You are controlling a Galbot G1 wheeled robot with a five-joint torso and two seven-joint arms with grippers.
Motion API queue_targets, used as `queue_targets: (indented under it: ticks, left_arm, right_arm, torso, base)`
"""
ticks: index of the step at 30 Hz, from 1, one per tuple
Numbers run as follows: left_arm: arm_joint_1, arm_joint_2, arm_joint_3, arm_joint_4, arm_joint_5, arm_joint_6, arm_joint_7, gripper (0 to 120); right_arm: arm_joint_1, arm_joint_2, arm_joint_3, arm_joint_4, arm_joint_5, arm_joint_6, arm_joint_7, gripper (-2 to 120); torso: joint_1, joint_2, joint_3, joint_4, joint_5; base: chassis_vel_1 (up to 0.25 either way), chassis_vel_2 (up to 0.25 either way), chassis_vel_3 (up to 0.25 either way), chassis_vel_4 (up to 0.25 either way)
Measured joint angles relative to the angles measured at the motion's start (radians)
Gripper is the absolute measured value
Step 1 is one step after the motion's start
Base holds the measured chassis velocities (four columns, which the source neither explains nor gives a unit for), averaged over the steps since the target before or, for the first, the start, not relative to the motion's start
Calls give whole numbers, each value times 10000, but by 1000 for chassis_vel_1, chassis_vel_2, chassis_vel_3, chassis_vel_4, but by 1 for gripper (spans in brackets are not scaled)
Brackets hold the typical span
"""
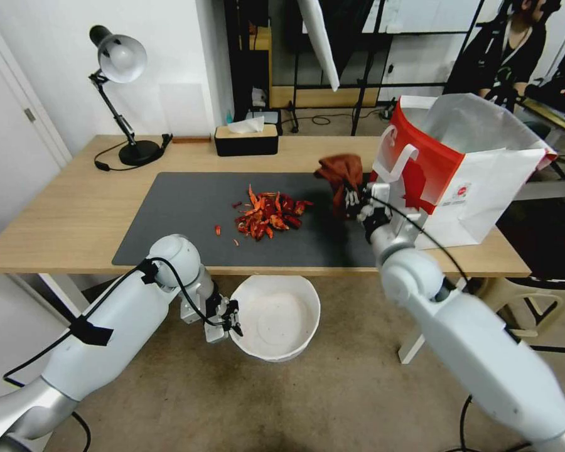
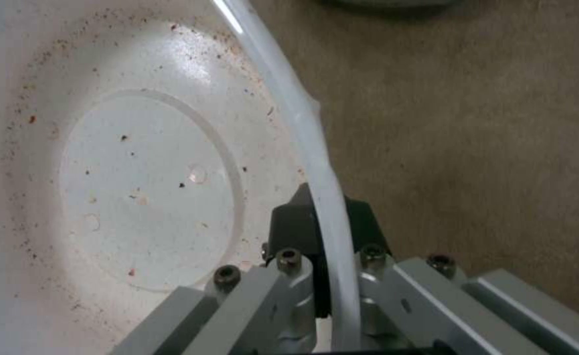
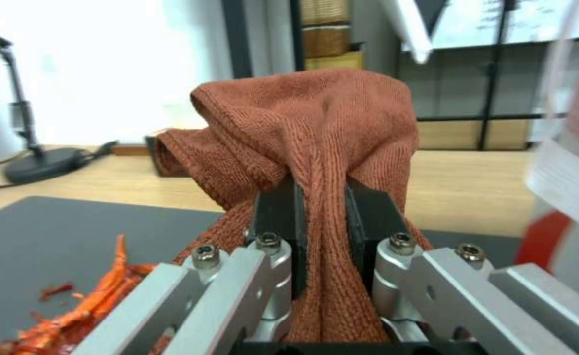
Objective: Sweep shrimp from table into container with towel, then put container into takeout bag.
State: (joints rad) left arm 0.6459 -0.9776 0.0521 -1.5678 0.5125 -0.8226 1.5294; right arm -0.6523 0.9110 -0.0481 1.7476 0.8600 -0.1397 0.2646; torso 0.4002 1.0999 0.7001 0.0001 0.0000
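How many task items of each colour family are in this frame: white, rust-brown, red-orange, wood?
White: 2, the container pinched at its rim by the left gripper, and the takeout bag, white with red panels.
Rust-brown: 1, the towel clamped in the right gripper.
Red-orange: 1 heap of shrimp.
Wood: 1, the table.
Total: 5.

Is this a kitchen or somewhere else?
It looks more like an office or a lab room than a kitchen: a long light-wood desk with a black desk lamp, dark metal shelving frames behind it, and carpet-like floor.
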Motion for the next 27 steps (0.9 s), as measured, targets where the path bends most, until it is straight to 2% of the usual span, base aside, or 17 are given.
queue_targets:
  ticks: [1,5,11,17,27]
  left_arm:
    - [0,0,0,0,0,0,0,0]
    - [3,9,-56,48,-11,0,0,0]
    - [12,15,-106,70,-12,0,0,0]
    - [79,39,-210,71,-47,0,0,0]
    - [313,198,-451,-16,-164,0,0,0]
  right_arm:
    - [0,0,0,0,0,0,0,10]
    - [843,-274,-291,-649,1155,-204,-1059,10]
    - [1770,-240,-741,-1574,1632,-594,-2087,10]
    - [3384,320,-1480,-3288,2347,-899,-3101,10]
    - [4221,1078,-2165,-4881,2147,-1051,-4172,10]
  torso:
    - [0,0,0,0,0]
    - [0,0,0,-3,1]
    - [0,0,1,-2,1]
    - [0,0,0,2,-5]
    - [-1,0,-1,-1,-1]
  base:
    - [0,0,0,0]
    - [0,0,0,0]
    - [0,0,0,0]
    - [0,0,0,0]
    - [0,0,0,0]
